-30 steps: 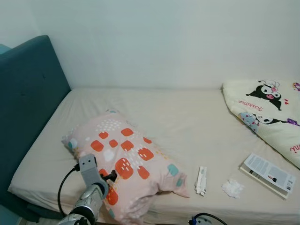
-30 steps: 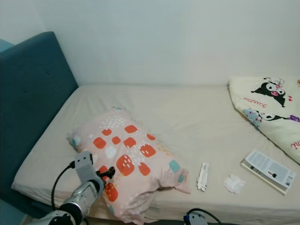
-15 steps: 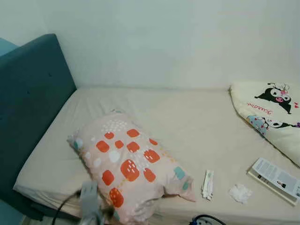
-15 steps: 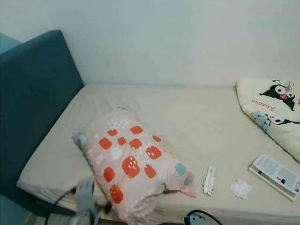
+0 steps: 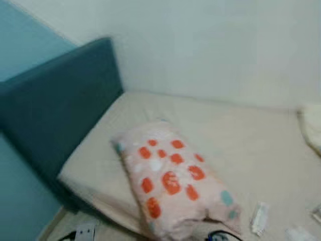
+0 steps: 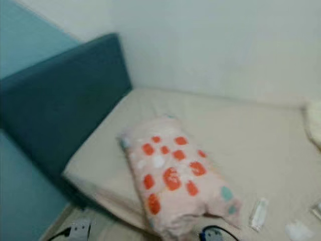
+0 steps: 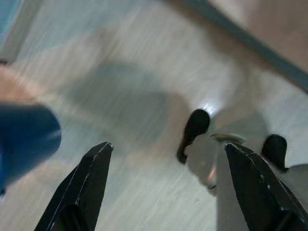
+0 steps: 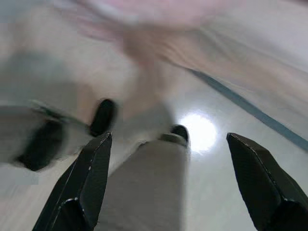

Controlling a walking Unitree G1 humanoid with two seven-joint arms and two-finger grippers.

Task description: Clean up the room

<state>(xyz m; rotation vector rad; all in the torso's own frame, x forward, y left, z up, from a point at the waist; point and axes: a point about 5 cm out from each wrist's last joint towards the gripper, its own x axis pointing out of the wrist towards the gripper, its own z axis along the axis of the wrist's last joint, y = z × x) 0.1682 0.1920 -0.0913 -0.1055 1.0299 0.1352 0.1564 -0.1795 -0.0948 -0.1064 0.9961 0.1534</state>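
Left eye view blurred, pillow [image 5: 175,186] on bed [image 5: 251,145], both jaws spread wide, empty.

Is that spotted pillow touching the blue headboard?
Apart. In the left eye view the pillow lies out on the mattress, with a strip of bare sheet showing between it and the headboard.

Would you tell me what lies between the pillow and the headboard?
Only bare beige sheet separates the pillow from the teal headboard in both eye views.
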